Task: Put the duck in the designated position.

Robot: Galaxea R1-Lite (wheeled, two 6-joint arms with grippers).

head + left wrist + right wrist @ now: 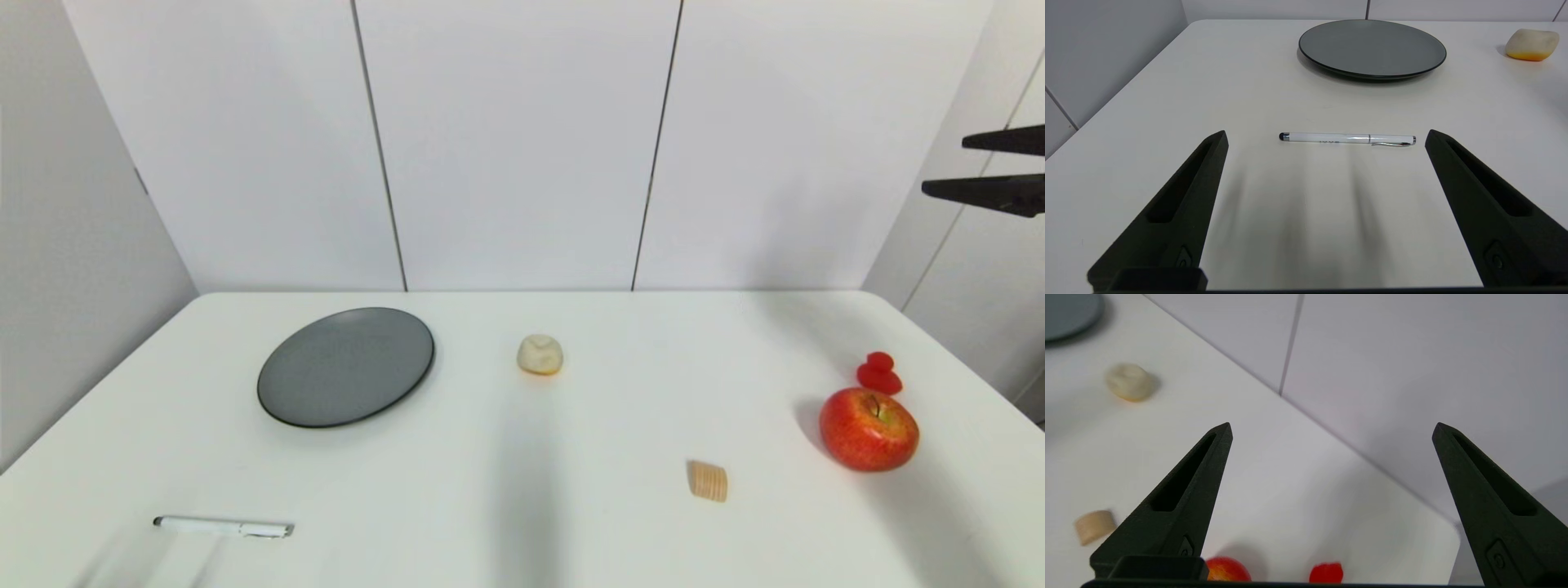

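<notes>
Though white-walled — occupied white table point(522, 506)

A white table point(522, 506) stands against a white panelled wall point(522, 139). A dark grey plate point(345, 367) lies on the left part of the table, towards the wall. A white pen point(223, 527) lies near the front left edge, well apart from the plate. A pale cream lump point(540, 354) sits near the middle, to the right of the plate. A small ridged tan piece point(708, 480) lies further forward and to the right. At the right side, a red and yellow apple point(869, 429) stands with the small red duck point(879, 373) just behind it, very close. The right gripper point(951, 165) reaches in at the upper right edge, high above the table, its two black fingers point(992, 192) parted with nothing between them.
</notes>
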